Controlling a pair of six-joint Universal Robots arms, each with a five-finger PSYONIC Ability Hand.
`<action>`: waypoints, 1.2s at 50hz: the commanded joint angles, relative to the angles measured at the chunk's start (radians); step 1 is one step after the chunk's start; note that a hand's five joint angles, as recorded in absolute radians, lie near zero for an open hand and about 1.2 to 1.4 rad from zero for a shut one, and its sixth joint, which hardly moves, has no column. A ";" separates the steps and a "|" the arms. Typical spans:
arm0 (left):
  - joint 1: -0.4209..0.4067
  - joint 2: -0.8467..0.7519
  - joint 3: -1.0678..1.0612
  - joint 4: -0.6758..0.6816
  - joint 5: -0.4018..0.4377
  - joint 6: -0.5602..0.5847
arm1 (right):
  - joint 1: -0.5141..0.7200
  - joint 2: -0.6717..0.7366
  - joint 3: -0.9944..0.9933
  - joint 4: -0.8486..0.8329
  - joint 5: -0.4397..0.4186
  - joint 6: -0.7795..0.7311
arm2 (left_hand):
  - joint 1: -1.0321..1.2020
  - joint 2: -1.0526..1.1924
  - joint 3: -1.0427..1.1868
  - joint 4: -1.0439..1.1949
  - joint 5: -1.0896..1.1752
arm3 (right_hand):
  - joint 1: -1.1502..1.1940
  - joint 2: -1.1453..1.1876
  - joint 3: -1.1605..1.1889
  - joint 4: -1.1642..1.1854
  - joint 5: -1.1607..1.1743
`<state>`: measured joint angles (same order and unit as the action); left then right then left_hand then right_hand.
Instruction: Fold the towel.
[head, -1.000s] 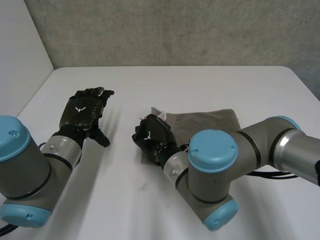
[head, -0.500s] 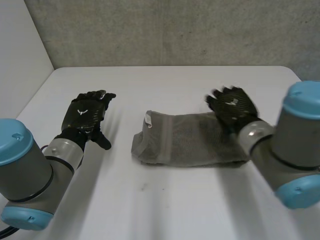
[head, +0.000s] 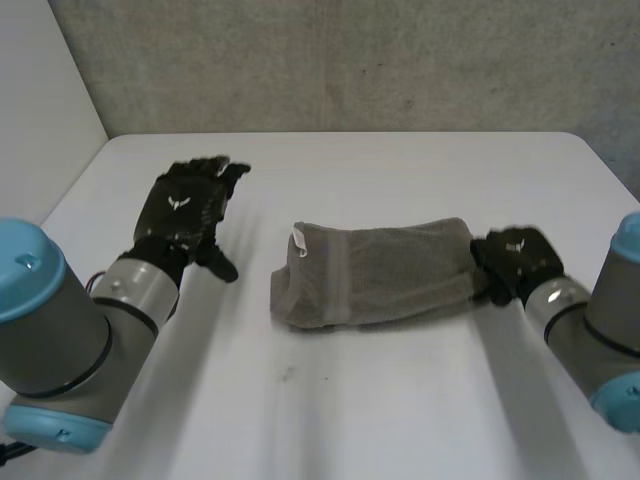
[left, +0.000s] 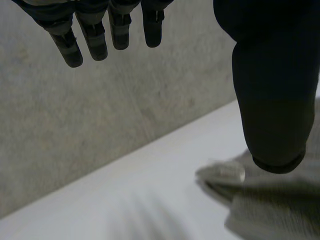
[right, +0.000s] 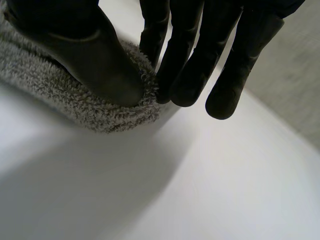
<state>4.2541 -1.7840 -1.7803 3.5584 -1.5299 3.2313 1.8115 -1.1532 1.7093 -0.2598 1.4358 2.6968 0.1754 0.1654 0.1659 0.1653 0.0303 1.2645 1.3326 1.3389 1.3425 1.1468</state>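
A: Head view first: a grey towel (head: 375, 272), folded into a long bundle, lies across the middle of the white table (head: 400, 400). There's a white label (head: 298, 238) at its left end.

B: The left hand (head: 188, 210) is raised off to the left, well apart from the towel. Its fingers are straight and spread, with nothing in them.

A: The right hand (head: 515, 262) sits at the towel's right end, touching it, back of the hand up.

B: Over to the left wrist view. The fingers (left: 95, 40) are straight and slightly apart, and the thumb (left: 270, 100) stands out on its own across a wide gap. A concrete wall (left: 100, 115) is beyond them.

A: Just past the thumb's tip, the towel's corner (left: 270, 210) rests on the table, its label (left: 227, 172) showing.

B: Right wrist view now. The thumb (right: 95, 60) lies on top of the towel's (right: 60, 95) rounded end, pressing into the pile.

A: The fingers (right: 190, 65) are straight and close side by side, pointing down past that end toward the table (right: 175, 190). The nearest one brushes the fuzzy edge.

B: So the hand is relaxed, not clamped, and the towel is flat on the table.
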 joint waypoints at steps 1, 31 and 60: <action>-0.045 0.038 0.147 -0.125 -0.004 -0.062 | 0.110 -0.049 -0.152 0.008 -0.015 0.011 | -0.001 0.009 0.009 0.009 -0.030 | 0.132 0.064 0.057 0.054 0.075; -0.071 -0.179 0.354 -0.231 -0.059 -0.265 | 0.341 0.008 -0.349 0.209 0.052 0.265 | -0.001 0.009 0.009 0.009 -0.030 | -1.090 -1.158 -1.164 -1.168 -1.147; -0.125 -0.420 0.407 -0.254 -0.064 -0.248 | 0.255 0.176 -0.341 0.198 -0.034 0.342 | 0.003 0.013 0.012 0.013 -0.027 | -1.090 -1.158 -1.164 -1.168 -1.147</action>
<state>4.1303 -2.2530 -1.3994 3.3213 -1.5919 2.9809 2.0812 -0.9079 1.3817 -0.0664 1.4092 3.0387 0.1754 0.1653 0.1658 0.1653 0.0301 0.2347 0.2492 0.2461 0.2607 0.0608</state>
